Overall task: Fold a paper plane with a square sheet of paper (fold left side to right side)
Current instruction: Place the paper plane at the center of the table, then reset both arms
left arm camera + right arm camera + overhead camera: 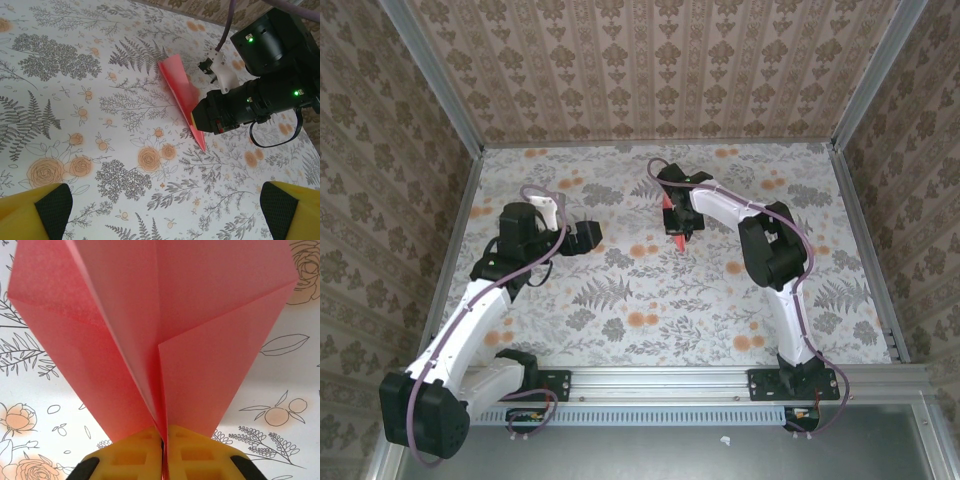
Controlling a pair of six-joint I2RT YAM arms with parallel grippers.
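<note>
Left gripper (165,210): released, yellow fingers with black pads (47,207) spread wide, nothing between them. It hangs over the floral-print tabletop (620,300), well apart from the slim salmon-pink paper plane (180,90), on the plane's left, and pointing at it.

Right gripper (164,432): clenched on the paper plane. The yellow pads (130,457) meet on the centre crease at the plane's narrow end. From the pinch, both folded wings fan away from the wrist camera.

In the left wrist view, the plane sticks out either side of the right gripper's black body: sharp tip toward the near side, wide end toward the far wall. In the top view, the plane (677,238) sits past table centre toward the far wall, mostly hidden by the right gripper (678,225).

Step read: folds look finished. It's a dart with a centre crease and layered wing folds, no flat sheet left. I'd call this the end phase, presenting or parking the plane.

Next move likely needs:
- open the right jaws
- back off straight along the crease so the pads don't drag the thin paper
- left gripper stays clear, or presses a wing if the plane springs open

Risk: a light sheet may cling to a pad on release.
</note>
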